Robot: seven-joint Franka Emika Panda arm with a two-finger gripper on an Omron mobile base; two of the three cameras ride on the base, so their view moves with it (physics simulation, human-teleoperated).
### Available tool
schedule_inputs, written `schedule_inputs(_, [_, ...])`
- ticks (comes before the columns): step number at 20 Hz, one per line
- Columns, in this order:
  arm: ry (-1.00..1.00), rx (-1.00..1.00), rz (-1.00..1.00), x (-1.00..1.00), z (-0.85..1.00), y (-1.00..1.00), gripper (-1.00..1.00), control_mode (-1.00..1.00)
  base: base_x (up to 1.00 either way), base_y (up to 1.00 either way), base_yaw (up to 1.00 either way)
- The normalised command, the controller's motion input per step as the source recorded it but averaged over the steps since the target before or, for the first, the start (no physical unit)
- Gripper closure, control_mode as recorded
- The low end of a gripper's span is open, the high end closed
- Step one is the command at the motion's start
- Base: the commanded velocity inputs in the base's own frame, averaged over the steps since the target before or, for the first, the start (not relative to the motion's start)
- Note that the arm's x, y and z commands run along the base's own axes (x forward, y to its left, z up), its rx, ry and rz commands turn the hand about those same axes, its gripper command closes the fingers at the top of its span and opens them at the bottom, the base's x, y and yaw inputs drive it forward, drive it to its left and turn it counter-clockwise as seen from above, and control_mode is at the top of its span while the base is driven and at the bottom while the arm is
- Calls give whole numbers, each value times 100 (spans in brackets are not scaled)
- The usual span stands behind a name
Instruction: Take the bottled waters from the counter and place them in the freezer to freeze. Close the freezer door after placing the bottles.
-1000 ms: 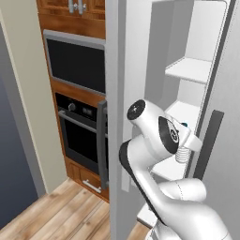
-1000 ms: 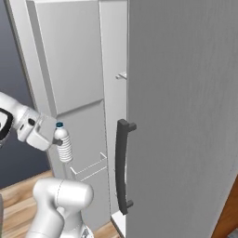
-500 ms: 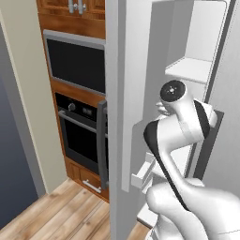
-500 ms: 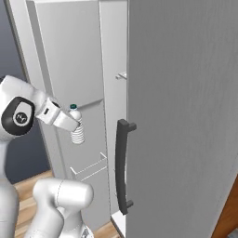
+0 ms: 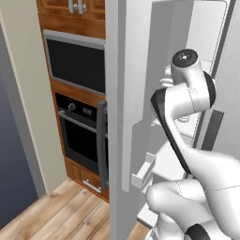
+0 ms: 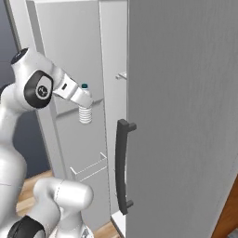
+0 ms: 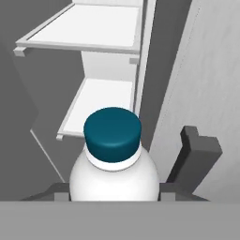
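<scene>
In front of the open freezer [image 6: 69, 69], the gripper [image 6: 82, 103] is holding a bottled water [image 6: 85, 111] by its upper part, jaws closed on its two sides, and is carrying it at about the height of the middle shelves.

The right base view is showing the bottle from the side: it is hanging clear of the shelves, in the air just beside the edge of the closed grey door with the dark handle [image 6: 122, 165], near a wire bin low on the freezer door [image 6: 76, 139]. The hand view is giving what that one is not: it is looking over the cap [image 7: 112, 130] into the compartment, where two white shelves [image 7: 105, 105] are lying one above the other, well apart from the bottle. The left base view is adding the surroundings on the other side, a black-glass wall oven [image 5: 82, 136] and a microwave [image 5: 75, 63] set in brown wood, with the arm blocking the bottle.

The bottle is looking whitish and ribbed on its lower body, with a dark blue-green cap. No label or writing is readable on it.
</scene>
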Motion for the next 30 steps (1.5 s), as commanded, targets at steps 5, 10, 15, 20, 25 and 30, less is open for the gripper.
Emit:
schedule_inputs(5, [8, 0, 0, 39, 30, -25, 100, -100, 0, 0, 0])
schedule_inputs(10, [8, 1, 0, 35, 15, -35, 100, -100, 0, 0, 0])
schedule_inputs(15, [0, 0, 0, 44, 33, -16, 100, -100, 0, 0, 0])
schedule_inputs(20, [0, 0, 0, 37, 50, -25, 100, -100, 0, 0, 0])
schedule_inputs(25, [-3, -1, 0, 21, 30, -24, 100, -100, 0, 0, 0])
schedule_inputs(30, [-15, -11, 5, 25, 0, -21, 100, -100, 0, 0, 0])
